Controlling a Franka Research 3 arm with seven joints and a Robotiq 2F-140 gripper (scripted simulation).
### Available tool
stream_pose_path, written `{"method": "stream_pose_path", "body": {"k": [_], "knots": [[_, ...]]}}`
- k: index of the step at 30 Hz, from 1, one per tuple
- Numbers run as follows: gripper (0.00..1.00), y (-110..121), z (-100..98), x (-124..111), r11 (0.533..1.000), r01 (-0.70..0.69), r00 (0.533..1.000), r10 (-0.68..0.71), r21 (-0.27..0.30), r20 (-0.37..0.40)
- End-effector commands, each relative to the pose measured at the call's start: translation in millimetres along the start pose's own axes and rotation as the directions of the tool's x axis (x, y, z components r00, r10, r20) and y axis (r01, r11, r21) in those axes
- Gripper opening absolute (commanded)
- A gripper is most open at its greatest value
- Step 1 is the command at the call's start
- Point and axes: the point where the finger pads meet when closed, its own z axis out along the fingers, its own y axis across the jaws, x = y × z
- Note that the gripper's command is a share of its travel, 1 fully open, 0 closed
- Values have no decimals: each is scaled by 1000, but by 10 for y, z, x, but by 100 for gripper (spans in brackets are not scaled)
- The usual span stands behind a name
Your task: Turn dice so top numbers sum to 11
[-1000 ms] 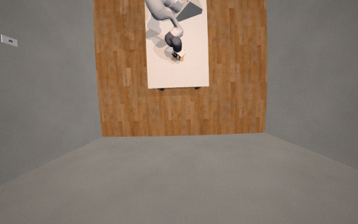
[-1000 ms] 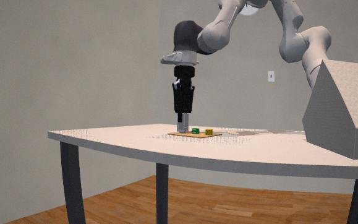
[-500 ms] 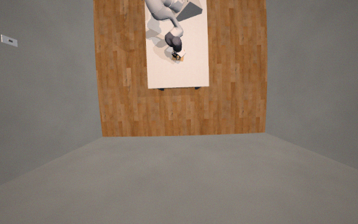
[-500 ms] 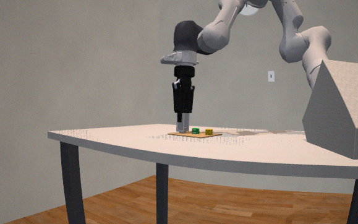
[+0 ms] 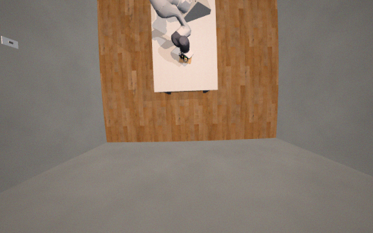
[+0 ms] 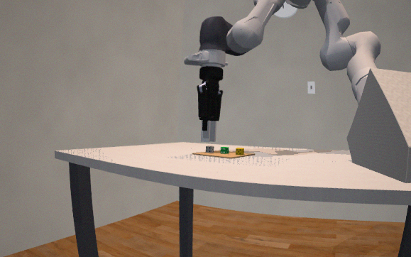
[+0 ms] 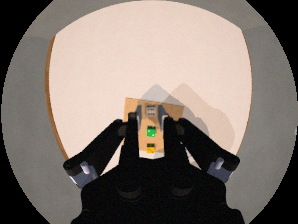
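A thin tan mat (image 6: 223,154) lies flat on the white table, with three dice in a row on it: a white die (image 6: 209,148), a green die (image 6: 224,150) and a yellow die (image 6: 240,150). My gripper (image 6: 208,136) points straight down and hovers a short way above the white die without touching it. Its fingers are slightly apart with nothing between them. In the wrist view the white die (image 7: 152,111), green die (image 7: 152,131) and yellow die (image 7: 153,151) show through the gap between the fingertips. The white die shows a six on top; the other top numbers are too small to read.
A large grey wedge-shaped block (image 6: 392,128) stands on the table to the right of the mat, near the arm's base. The table's front edge (image 6: 226,184) lies well in front of the mat.
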Motion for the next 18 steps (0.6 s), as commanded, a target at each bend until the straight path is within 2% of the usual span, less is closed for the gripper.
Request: {"method": "stream_pose_path", "body": {"k": [1, 2, 11, 18], "knots": [[21, 32, -130, -41, 1000, 3, 1000, -2, -11, 12], [21, 32, -130, -41, 1000, 3, 1000, -2, -11, 12], [21, 27, -548, -36, 1000, 3, 1000, -2, -11, 12], [21, 26, -607, -35, 1000, 3, 1000, -2, -11, 12]]}}
